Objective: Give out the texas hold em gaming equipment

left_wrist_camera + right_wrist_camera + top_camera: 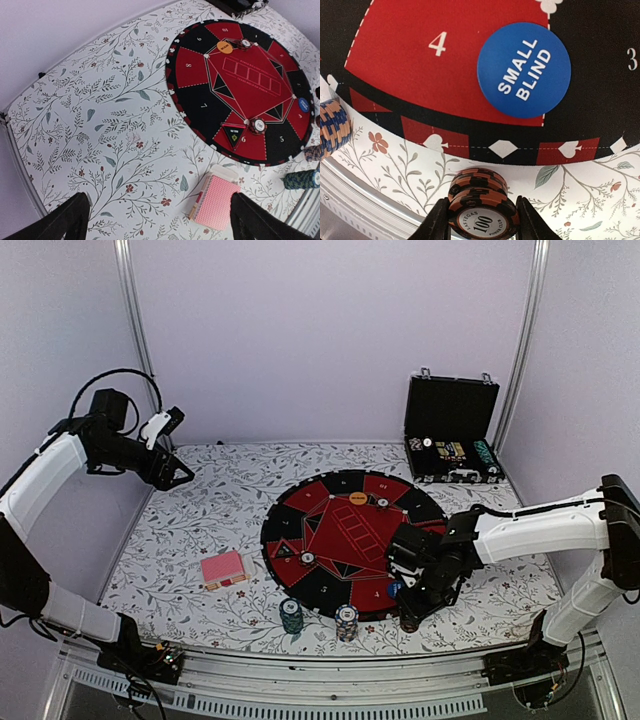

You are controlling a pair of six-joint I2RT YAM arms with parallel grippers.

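While the right end effector (482, 220) grips the brown-orange striped poker chip stack (479, 187) on the floral desk (580, 200) just outside the round red-and-black mat (420, 65), the left end effector (162, 215) gaping wide, chip dealing seems underway, needing a straight lift next.

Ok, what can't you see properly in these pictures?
Inside the black case: too small, top view.
Brown chip stack: hidden under the right gripper, top view; cut by the bottom edge, right wrist view.
Blue-striped chips: cut by that view's left edge.
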